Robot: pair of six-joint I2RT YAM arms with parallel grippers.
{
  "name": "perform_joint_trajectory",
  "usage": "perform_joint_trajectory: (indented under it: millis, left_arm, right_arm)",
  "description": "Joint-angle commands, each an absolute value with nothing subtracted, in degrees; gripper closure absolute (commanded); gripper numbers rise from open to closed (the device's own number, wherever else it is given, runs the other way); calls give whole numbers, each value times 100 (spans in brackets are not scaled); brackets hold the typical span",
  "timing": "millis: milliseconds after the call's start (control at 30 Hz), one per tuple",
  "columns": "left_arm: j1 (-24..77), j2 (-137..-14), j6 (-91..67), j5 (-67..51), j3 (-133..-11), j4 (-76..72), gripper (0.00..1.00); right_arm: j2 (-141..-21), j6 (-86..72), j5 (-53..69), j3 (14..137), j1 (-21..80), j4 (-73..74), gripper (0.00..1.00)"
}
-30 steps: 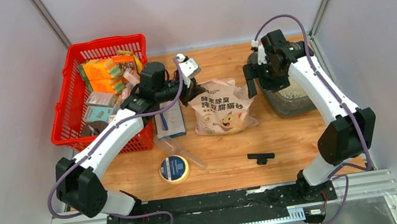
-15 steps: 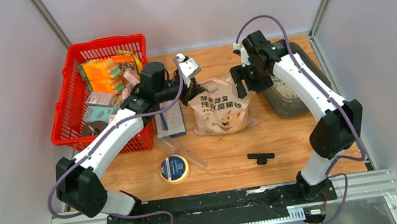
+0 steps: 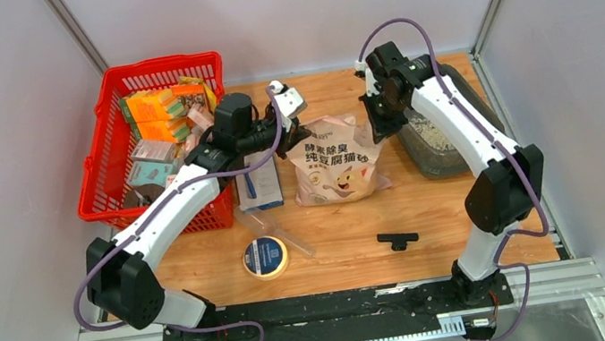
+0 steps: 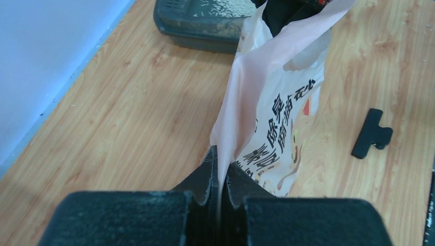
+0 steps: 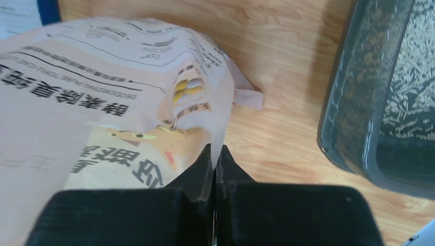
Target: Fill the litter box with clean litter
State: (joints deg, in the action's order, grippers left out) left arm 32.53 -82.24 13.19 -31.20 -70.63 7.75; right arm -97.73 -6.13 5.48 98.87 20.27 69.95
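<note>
Left gripper (image 4: 219, 154) and right gripper (image 5: 214, 151) are pinching the bag (image 3: 338, 161) tight, and thin film slipping free is risking contents spilling short of the three-o'clock litter box (image 3: 436, 165).

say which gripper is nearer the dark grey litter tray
Right. The right gripper sits beside the dark grey plastic tray; the left gripper pinches the pale pink bag's far corner.
</note>
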Motion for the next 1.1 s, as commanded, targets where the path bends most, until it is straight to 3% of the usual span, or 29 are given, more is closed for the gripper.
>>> perform_joint_trajectory:
  millis: [0, 200, 533, 600, 633, 667, 700, 767, 833, 1067]
  left_arm:
    - [3156, -8226, 1485, -3067, -7892, -826, 100]
    - [3067, -8630, 1661, -3111, -8630, -879, 100]
    - [3067, -8877, 1898, -3313, -8710, -300, 100]
    - [3059, -8868, 1925, -3322, -8692, -220, 100]
    - [3067, -8877, 1942, -3296, -8701, -141, 100]
    - [3067, -8903, 1968, -3278, -8719, -62, 100]
    - [3067, -8956, 2021, -3252, -8762, -35, 98]
    - [3067, -9008, 1995, -3086, -8815, 149, 80]
    - [3059, -9070, 1925, -2927, -8868, 141, 55]
    - [3067, -9255, 1995, -2769, -9079, 264, 49]
  right_arm:
    - [-10089, -677, 624, 10783, 2021, 6574, 100]
    - [-10503, -615, 361, 11470, 2004, 6513, 100]
    - [-10494, -589, 133, 11065, 1908, 6293, 100]
    - [-10581, -580, 9, 11118, 1864, 6249, 89]
    - [-10617, -580, 9, 11231, 1820, 6232, 73]
    - [-10643, -554, 52, 11285, 1776, 6214, 41]
    - [-10687, -502, 166, 11329, 1767, 6196, 32]
    - [-10722, -431, 368, 11443, 1758, 6126, 21]
    - [-10775, -369, 614, 11540, 1758, 6082, 17]
    - [-10907, -185, 686, 11672, 1758, 5994, 12]
